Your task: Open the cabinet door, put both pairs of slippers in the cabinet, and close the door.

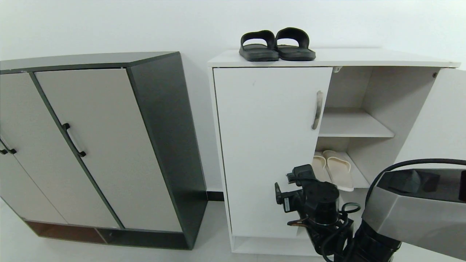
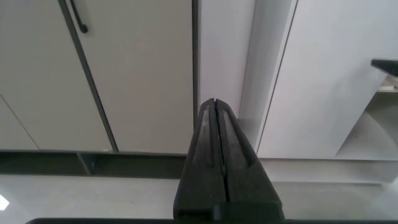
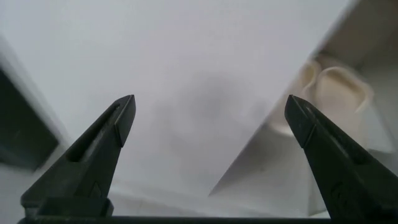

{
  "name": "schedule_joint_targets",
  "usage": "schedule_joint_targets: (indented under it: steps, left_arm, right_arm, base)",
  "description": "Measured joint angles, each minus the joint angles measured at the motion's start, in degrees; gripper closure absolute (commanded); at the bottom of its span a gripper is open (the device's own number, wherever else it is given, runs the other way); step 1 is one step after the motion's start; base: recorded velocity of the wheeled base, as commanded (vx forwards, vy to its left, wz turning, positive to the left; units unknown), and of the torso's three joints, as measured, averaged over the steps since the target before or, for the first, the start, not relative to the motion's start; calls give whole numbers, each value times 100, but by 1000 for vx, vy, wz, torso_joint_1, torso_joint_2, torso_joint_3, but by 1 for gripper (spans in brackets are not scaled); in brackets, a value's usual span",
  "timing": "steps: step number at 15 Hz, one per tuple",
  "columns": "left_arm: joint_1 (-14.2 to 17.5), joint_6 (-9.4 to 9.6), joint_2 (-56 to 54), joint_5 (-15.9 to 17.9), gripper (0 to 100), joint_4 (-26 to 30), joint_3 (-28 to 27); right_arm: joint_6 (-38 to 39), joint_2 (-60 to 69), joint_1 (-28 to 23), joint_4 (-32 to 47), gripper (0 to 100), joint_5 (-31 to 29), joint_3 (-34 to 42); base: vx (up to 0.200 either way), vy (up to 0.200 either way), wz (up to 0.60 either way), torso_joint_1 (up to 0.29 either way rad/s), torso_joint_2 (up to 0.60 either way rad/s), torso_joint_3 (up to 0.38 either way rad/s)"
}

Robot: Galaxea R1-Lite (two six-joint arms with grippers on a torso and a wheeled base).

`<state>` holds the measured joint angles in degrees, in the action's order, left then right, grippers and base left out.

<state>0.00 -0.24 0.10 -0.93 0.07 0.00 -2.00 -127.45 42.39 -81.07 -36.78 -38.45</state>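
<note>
Your right gripper (image 3: pixel 208 106) is spread wide with nothing between its tapered black fingers, facing the smooth white closed door (image 1: pixel 265 145). The right arm (image 1: pixel 320 207) sits low at 5 o'clock in the head view. Your left gripper (image 2: pixel 215 106) is pressed fully closed and holds nothing, its ribbed pads meeting in a thin seam.

The white cabinet (image 1: pixel 367 57) is a flat-panelled, matte box, and its right door (image 1: pixel 449 116) is swung open at 3 o'clock. The cream slippers (image 1: pixel 335 169), smooth and rounded, lie side by side on the lower shelf (image 1: pixel 358 178), at 5 o'clock from the curved metal handle (image 1: pixel 318 110). The black slippers (image 1: pixel 276 45), with wide straps and a matte rubbery look, rest on the cabinet top at 12 o'clock. A grey cabinet (image 1: pixel 109 145) with a dark frame stands at 9 o'clock.
</note>
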Motion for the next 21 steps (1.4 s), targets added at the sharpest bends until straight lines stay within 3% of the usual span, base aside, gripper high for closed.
schedule_joint_targets:
  steps: [15, 21]
  left_arm:
    - [0, 2, 0, 2, 100, 2, 0]
    - [0, 2, 0, 11, 100, -5, -2]
  right_arm:
    - [-123, -52, -17, -455, 0, 377, 166]
    - [-112, -74, -6, -525, 0, 400, 171]
  base:
    - [0, 0, 0, 0, 0, 0]
    - [0, 0, 0, 34, -334, -308]
